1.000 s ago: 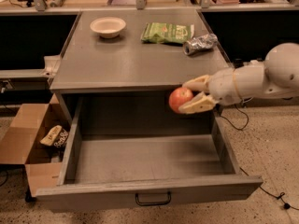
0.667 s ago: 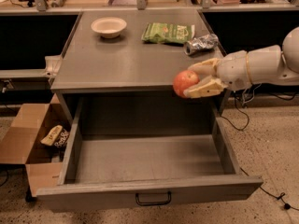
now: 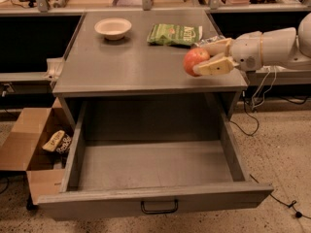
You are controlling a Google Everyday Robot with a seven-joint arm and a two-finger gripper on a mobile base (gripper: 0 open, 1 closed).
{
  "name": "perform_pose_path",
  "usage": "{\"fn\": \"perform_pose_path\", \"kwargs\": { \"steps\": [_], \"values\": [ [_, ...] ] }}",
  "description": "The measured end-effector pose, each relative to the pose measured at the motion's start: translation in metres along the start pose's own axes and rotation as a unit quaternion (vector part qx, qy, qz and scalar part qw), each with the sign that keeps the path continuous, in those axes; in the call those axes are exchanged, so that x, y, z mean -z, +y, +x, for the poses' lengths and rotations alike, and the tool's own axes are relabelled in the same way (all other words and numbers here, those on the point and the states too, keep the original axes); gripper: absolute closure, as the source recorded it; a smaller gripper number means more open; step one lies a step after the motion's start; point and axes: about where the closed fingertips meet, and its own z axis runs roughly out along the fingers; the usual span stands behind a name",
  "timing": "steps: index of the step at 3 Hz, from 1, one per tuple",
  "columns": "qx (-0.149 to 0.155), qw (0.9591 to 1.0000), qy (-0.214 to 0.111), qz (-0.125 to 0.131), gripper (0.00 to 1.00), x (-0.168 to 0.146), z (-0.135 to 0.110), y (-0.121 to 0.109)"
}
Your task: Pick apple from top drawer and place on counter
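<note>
The apple (image 3: 193, 59) is held between the two fingers of the claw (image 3: 206, 58), which is closed on it from the right. A second ago it was carried in front of the drawer opening, below the counter's edge. It has since been raised and is now seen over the right front part of the counter (image 3: 136, 64), apparently above the surface rather than resting on it. The pick is therefore judged done, and only the lowering and release are left. The drawer (image 3: 155, 198) is left pulled out, and nothing is seen inside it.

Farther back on the counter, a white bowl (image 3: 112, 28) and a green bag (image 3: 175, 34) are found, well apart from the apple. A cardboard box (image 3: 24, 152) is seen on the speckled floor at the left.
</note>
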Motion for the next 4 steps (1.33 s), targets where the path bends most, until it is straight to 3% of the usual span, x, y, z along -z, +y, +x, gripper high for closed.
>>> {"fn": "perform_pose_path", "kwargs": {
  "steps": [2,4],
  "values": [
    [-0.059,0.9977,-0.011,0.032,1.00,-0.021,0.015,-0.043],
    [-0.081,0.9957,-0.009,0.045,1.00,-0.031,0.024,-0.060]
  ]
}}
